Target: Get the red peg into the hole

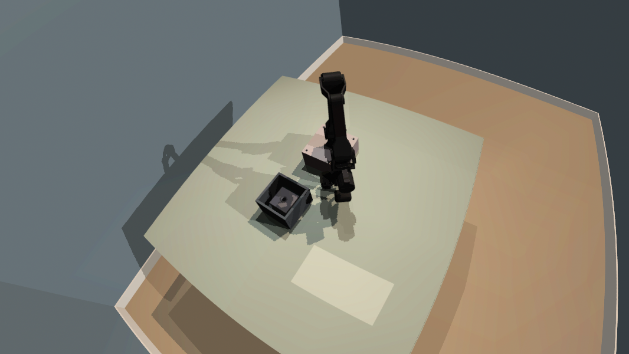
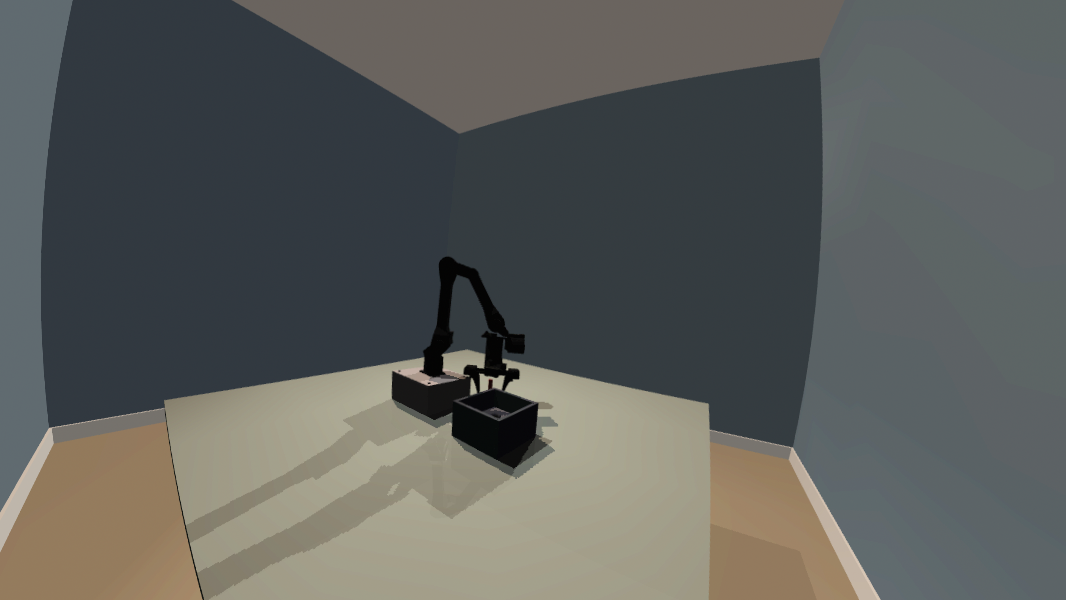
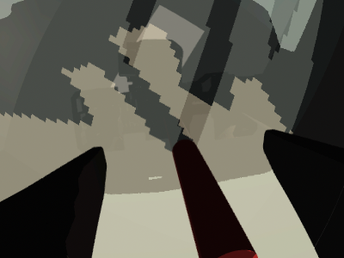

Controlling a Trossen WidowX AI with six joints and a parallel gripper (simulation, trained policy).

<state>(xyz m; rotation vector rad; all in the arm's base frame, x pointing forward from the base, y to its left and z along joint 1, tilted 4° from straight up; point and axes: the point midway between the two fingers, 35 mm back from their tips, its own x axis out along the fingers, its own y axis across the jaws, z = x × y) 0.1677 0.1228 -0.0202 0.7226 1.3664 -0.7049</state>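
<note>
Where the view is from above, the entry begins with one black arm point(image 1: 337, 118) point(image 2: 444, 298), mounted on a block-shaped base point(image 1: 314, 160) point(image 2: 417, 395) upon the pale green bench point(image 1: 409, 176) point(image 2: 596, 484) point(image 3: 142, 224). Item: one dark open box point(image 1: 275, 213) point(image 2: 477, 432), near the base, containing a plate point(image 1: 278, 203) point(image 2: 496, 411) at its bottom with a round hole point(image 1: 284, 199), visible and unfilled. Item: one pale rectangle point(image 1: 343, 285) on the bench, apart from the box. The end effector point(image 1: 334, 189) point(image 2: 491, 389) point(image 3: 187, 148) is largely covered by the arm here; the peg is hidden. Exterior view: end effector pointing downward behind the box, its two fingers well spread, with the red peg point(image 2: 490, 383) point(image 3: 211, 202) upright between them, outside the box — lower portion concealed by the box's rim. Wrist view: the peg, dark along its side and bright red at the near end, lies between the two black fingers, with a visible gap on either side — end effector wide, nothing gripped. Shadows cross the bench beyond.
</note>
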